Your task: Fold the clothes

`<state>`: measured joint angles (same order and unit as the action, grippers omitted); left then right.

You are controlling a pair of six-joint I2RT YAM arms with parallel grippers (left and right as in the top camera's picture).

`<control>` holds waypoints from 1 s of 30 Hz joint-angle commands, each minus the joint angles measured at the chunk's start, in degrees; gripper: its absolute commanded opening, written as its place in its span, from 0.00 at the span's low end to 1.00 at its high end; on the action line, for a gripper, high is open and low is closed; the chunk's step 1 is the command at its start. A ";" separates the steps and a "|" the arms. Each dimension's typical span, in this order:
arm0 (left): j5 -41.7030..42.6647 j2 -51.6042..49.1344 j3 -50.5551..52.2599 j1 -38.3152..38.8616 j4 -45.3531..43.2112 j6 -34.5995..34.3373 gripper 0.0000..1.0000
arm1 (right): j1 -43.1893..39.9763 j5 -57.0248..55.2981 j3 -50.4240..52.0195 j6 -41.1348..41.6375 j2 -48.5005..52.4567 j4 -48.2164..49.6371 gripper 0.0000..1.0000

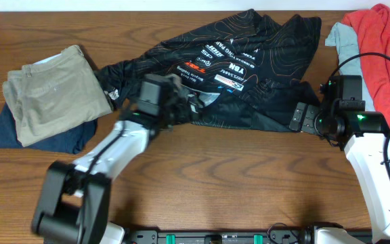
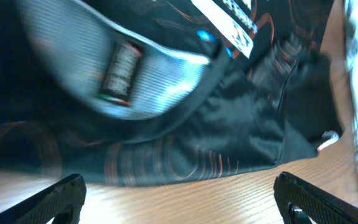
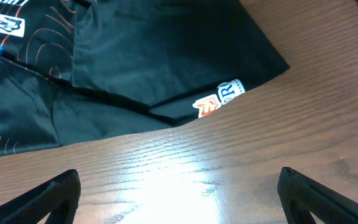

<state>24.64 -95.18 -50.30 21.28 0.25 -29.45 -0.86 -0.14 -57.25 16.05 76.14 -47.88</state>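
The black jersey (image 1: 249,61) lies rumpled across the back of the tabletop (image 1: 235,176), between the khaki trousers (image 1: 53,88) and the red garment (image 1: 384,41). Both claws are spread wide and empty, the left claw (image 2: 179,199) at its near hem below the collar, the right claw (image 3: 179,196) just off the logo-tipped sleeve corner. The overlapping layers could let a pinch catch two plies or slide off, so the fold would likely bunch or drag towards the neighbouring piles.

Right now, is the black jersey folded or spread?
Spread, not folded: the jersey lies rumpled across the table, logos showing, with no tidy fold edges. Left gripper and right gripper are open, holding nothing.
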 commanded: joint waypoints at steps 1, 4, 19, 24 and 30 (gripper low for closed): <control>-3.08 -4.39 -0.20 3.58 -3.65 1.86 0.98 | -0.46 0.79 -0.11 -0.24 0.33 -0.17 0.99; -3.08 -7.26 -0.20 5.73 -6.49 2.01 0.98 | -0.46 0.85 -0.11 -0.26 0.33 -0.11 0.99; -11.72 -9.51 -0.17 6.23 -2.49 2.01 0.69 | 0.96 10.29 -0.09 -10.29 7.32 4.22 0.98; -13.22 -10.56 -0.17 5.90 2.86 1.97 0.38 | 2.29 12.48 -0.09 -12.83 13.11 10.03 0.86; -13.11 -10.36 -0.17 4.07 9.31 1.29 0.35 | 4.61 14.29 -0.09 -14.58 20.74 14.78 0.86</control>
<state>13.37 -103.37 -52.23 26.81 5.87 -27.64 2.48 11.86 -57.25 3.99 94.24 -33.87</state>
